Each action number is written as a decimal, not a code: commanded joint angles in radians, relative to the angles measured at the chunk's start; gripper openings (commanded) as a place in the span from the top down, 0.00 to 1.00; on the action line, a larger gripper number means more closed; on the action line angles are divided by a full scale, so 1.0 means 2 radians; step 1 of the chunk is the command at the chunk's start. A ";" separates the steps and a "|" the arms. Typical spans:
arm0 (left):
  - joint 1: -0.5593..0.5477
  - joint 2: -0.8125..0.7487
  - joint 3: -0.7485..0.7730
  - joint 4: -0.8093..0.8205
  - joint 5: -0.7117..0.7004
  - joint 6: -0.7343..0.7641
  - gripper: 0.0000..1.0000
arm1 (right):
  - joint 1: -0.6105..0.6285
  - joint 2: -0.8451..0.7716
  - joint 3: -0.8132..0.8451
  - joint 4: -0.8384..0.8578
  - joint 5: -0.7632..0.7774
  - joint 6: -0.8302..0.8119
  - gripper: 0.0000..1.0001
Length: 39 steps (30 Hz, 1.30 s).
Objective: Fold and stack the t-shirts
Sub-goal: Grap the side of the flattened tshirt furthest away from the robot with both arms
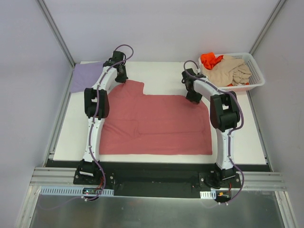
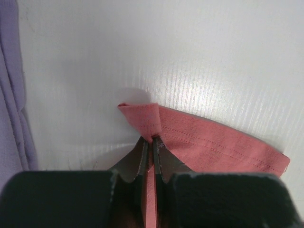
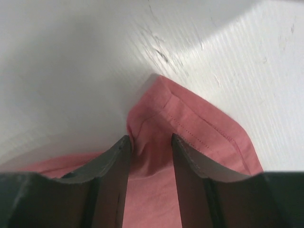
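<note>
The dusty rose-red t-shirt (image 1: 156, 123) lies spread flat on the white table (image 1: 166, 71). My left gripper (image 1: 121, 78) is at the shirt's far left corner and is shut on a pinched fold of its hem (image 2: 213, 142), with the jaws (image 2: 152, 140) closed tight on the cloth. My right gripper (image 1: 194, 99) is at the far right corner. Its jaws (image 3: 149, 140) stand open astride a bunched hem corner (image 3: 199, 123). The lavender-purple t-shirt (image 1: 85, 76) lies at the table's far left and shows at the left edge of the left wrist view (image 2: 12, 95).
A white mesh basket (image 1: 259, 78) stands at the far right of the table. It holds a beige t-shirt (image 1: 232, 71) and a bright orange one (image 1: 210, 59). Grey walls enclose the table on three sides.
</note>
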 commanded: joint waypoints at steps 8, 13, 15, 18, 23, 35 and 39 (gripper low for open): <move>0.005 -0.012 -0.028 -0.021 0.005 0.003 1.00 | 0.001 -0.023 -0.028 -0.018 -0.020 0.023 0.89; 0.007 -0.023 -0.042 -0.014 0.015 0.000 1.00 | -0.015 -0.021 -0.022 0.037 -0.014 0.000 1.00; 0.009 -0.037 -0.064 0.002 0.030 0.003 1.00 | -0.020 -0.032 -0.029 0.072 -0.022 -0.011 1.00; 0.014 -0.066 -0.113 0.052 0.055 0.008 1.00 | -0.021 -0.048 -0.032 0.106 -0.039 -0.032 1.00; 0.014 -0.112 -0.157 0.099 0.064 0.015 1.00 | -0.021 -0.054 -0.022 0.110 -0.052 -0.045 1.00; 0.011 -0.280 -0.383 0.220 0.105 0.008 1.00 | -0.017 -0.130 -0.119 0.124 -0.081 -0.046 1.00; 0.001 -0.351 -0.488 0.275 0.091 0.011 1.00 | -0.013 -0.165 -0.167 0.136 -0.092 -0.054 1.00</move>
